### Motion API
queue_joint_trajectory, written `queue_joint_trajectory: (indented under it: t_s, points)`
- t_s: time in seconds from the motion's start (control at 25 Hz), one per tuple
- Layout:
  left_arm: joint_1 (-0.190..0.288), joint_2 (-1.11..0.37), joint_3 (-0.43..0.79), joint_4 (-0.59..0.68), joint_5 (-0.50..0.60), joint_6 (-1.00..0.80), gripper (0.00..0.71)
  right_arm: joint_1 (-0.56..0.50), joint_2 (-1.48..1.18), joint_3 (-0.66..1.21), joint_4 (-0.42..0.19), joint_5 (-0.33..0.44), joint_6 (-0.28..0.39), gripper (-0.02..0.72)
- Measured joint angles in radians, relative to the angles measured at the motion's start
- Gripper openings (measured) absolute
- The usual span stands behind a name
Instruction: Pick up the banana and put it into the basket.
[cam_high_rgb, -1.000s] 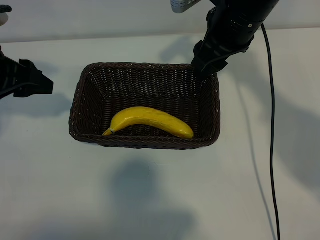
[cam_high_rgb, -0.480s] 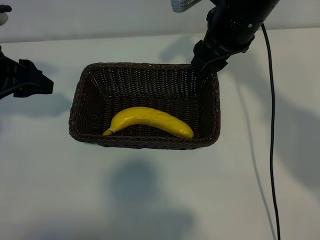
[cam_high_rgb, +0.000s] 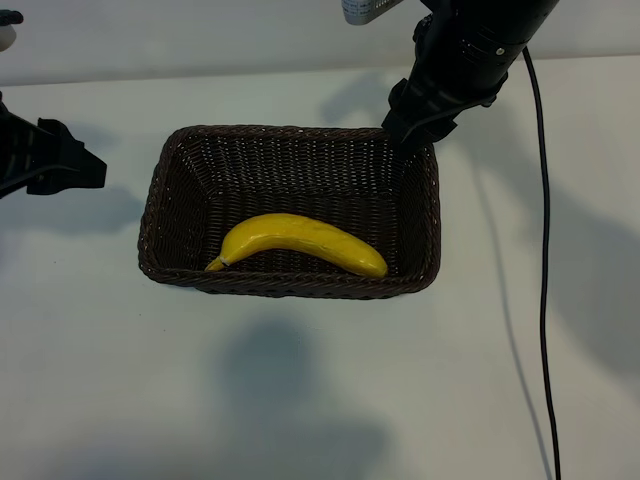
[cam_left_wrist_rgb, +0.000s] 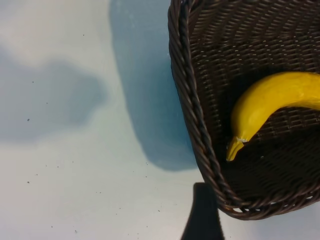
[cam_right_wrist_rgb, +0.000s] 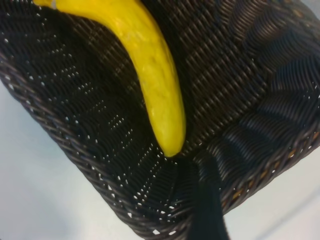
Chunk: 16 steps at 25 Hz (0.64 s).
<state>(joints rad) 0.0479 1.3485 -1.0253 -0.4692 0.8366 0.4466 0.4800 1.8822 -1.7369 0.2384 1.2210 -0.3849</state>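
Your white worktop (cam_high_rgb: 320, 400) carries the basket (cam_high_rgb: 160, 200), which sits between your two claws. The right claw (cam_high_rgb: 418, 128) hangs over the basket's far right corner; you cannot tell how its fingers stand. The left claw (cam_high_rgb: 60, 165) sits off the basket's left side, released and empty. The banana (cam_high_rgb: 300, 240) lies free inside the basket, below and nearer than the right claw, along the near wall.

Bananas: we counted one banana (cam_high_rgb: 300, 241).
Baskets: we saw one basket (cam_high_rgb: 290, 145).
Arms: we counted two, a left arm (cam_high_rgb: 45, 160) and a right arm (cam_high_rgb: 465, 60).
Cables: we saw one cable (cam_high_rgb: 545, 280).
Tables: one table (cam_high_rgb: 300, 400).
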Motion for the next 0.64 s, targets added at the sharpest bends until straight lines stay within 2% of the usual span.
queue_joint_trajectory:
  t_s: [0.64]
  points:
    - [0.0, 0.0, 0.0, 0.001, 0.0, 0.0, 0.586, 0.0, 0.0, 0.0, 0.0, 0.0, 0.0, 0.538]
